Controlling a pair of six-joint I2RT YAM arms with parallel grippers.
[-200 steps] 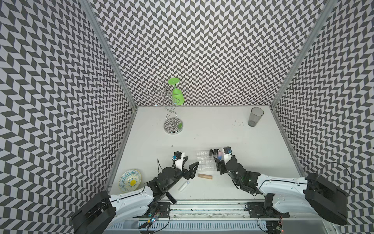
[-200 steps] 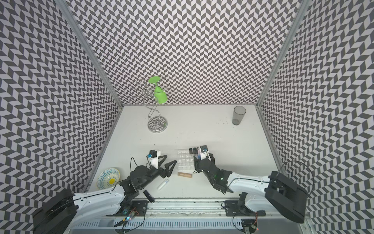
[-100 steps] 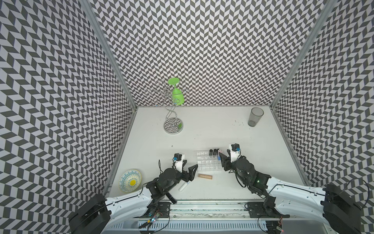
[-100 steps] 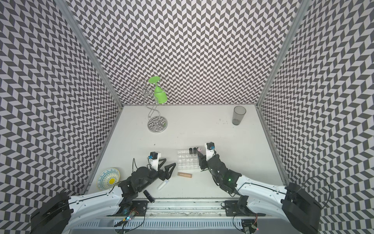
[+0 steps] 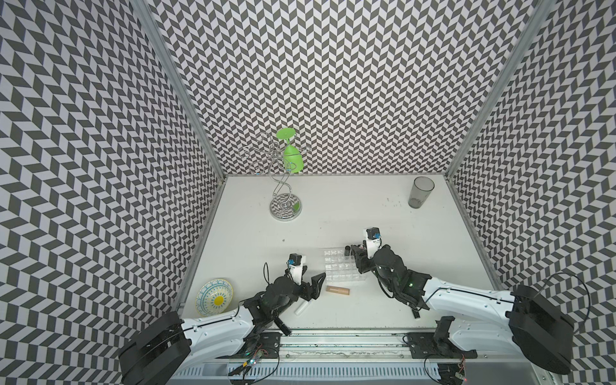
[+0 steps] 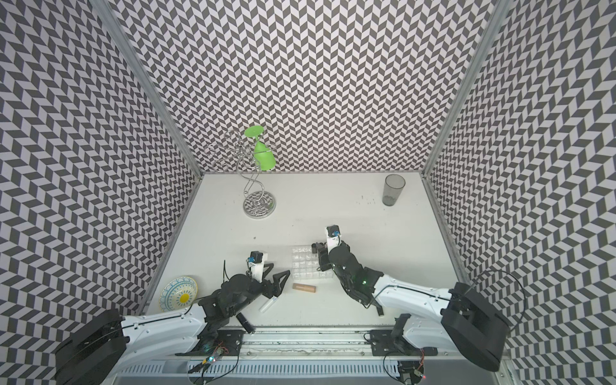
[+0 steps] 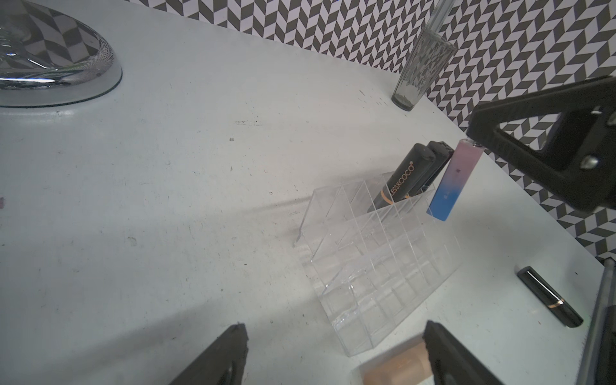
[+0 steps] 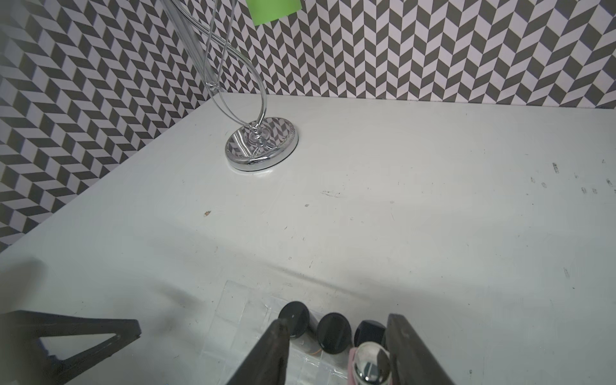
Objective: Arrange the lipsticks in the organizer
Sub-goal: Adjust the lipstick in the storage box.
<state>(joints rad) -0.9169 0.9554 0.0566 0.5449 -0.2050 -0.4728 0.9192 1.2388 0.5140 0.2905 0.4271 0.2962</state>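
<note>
The gradient lipstick point(image 7: 455, 180) is standing almost upright, its long axis leaning a little, with the pink end and its silver cap up and the blue end down. It is a slim, flat-sided tube fading from pink through violet to blue. It is sitting between the right gripper's point(image 8: 335, 320) fingers, its top at their tips. One finger point(image 8: 406, 353) is touching its side while a clear gap is showing to the other, so the jaws are standing partly apart and not clamping it. Its blue end is reaching down to the rim of the organizer point(image 7: 383, 266) directly under that gripper; whether it is seated in a cell I cannot tell.

Just past those fingertips, three black lipsticks point(image 8: 331, 333) are standing in neighbouring cells of an edge row, leaning the same way.

The left gripper point(image 7: 333, 356) is hanging wide open and holding nothing, pointing at the organizer. The tan lipstick point(image 7: 393, 366) is lying flat at one of its fingertips, and the white lipstick point(image 5: 301, 308) is lying just behind its fingers. A loose black lipstick point(image 7: 550, 296) is lying flat off to the right gripper's side, apart from the organizer.
</note>
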